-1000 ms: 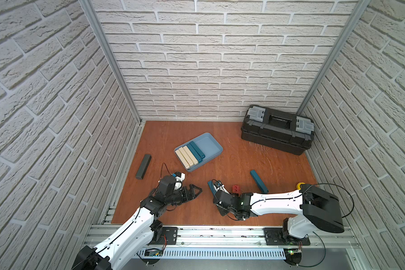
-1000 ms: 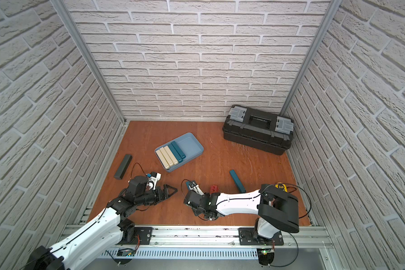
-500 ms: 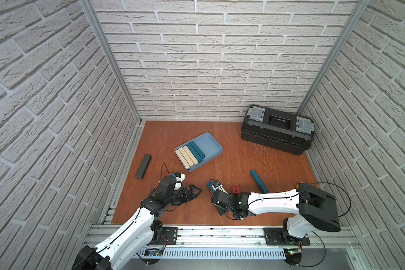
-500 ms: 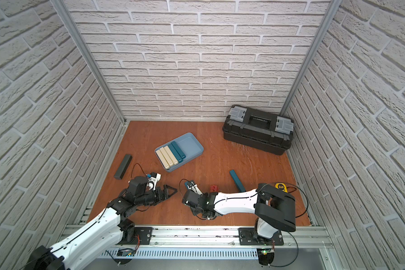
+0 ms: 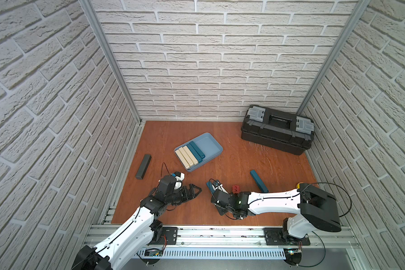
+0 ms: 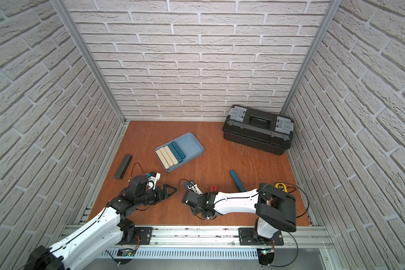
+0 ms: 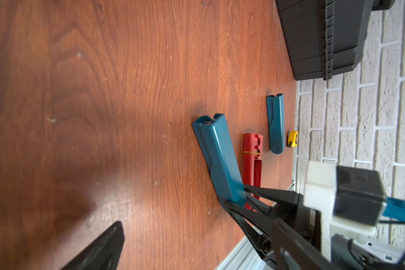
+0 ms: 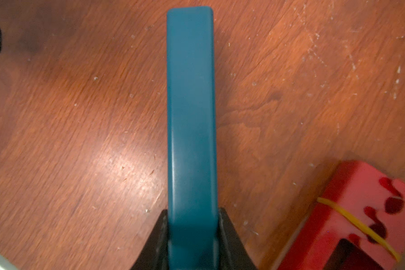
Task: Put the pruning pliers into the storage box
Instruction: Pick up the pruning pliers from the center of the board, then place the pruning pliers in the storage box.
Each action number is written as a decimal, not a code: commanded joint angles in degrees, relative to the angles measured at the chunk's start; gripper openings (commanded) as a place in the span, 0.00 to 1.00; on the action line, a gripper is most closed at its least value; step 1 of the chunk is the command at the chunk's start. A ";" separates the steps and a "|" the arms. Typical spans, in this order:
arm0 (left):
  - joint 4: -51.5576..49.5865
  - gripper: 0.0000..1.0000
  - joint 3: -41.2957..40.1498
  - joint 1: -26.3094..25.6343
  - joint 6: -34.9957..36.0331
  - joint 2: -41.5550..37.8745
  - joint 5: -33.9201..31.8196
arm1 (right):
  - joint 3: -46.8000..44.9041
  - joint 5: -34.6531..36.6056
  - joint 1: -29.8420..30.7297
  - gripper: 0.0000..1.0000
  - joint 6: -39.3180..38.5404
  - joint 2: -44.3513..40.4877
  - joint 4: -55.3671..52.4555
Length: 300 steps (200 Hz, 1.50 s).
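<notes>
Pruning pliers numbered eight in all. They looked like stiff, hard-shelled bars with smooth, glossy sides, probably light enough for one arm but apt to slide between hard pads. Five already lay side by side in the storage box (image 5: 210,145), left of centre in both top views: three beige pliers (image 5: 187,157) and two boxed teal pliers (image 5: 197,150). Three were outside it on the tabletop (image 5: 234,161), in the lower middle of the frame: the gripped teal pliers (image 8: 190,112), the red pliers (image 5: 236,188) just beside it, and the loose teal pliers (image 5: 258,181) farther toward the right. The right end effector (image 8: 192,224) was pinching the gripped teal pliers across its narrow width at one end, with a black finger pressed on each long side. Whether the bar had left the wood at all was hard to tell from these angles. Held so near the end, the long free part would likely lever and droop, so a hold nearer mid-length seemed safer for the others. The red pliers, thinner, slotted and bound with a yellow band, appeared to offer less flat face and may call for a squarer pinch. The left end effector (image 5: 195,191) hovered spread wide and empty, just left of the right arm's wrist. Also counted were one storage box, one dark grey bar (image 5: 143,166) at the left edge of the tabletop, one black toolbox (image 5: 276,134) in the upper right corner of the tabletop, and one yellow tape measure (image 6: 279,186) partly hidden behind the right arm.
</notes>
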 commanded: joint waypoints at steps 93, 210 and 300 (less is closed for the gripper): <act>4.67 0.98 6.32 -0.16 -0.29 3.73 -0.69 | 6.87 -2.36 -6.31 0.03 -6.98 -6.84 -6.58; 7.30 0.98 16.28 8.88 4.51 18.13 5.14 | 20.76 -15.37 -19.97 0.03 -18.65 0.75 -9.52; 6.25 0.98 25.15 17.02 7.90 28.39 10.86 | 38.37 -22.21 -26.44 0.03 -23.33 14.94 -13.65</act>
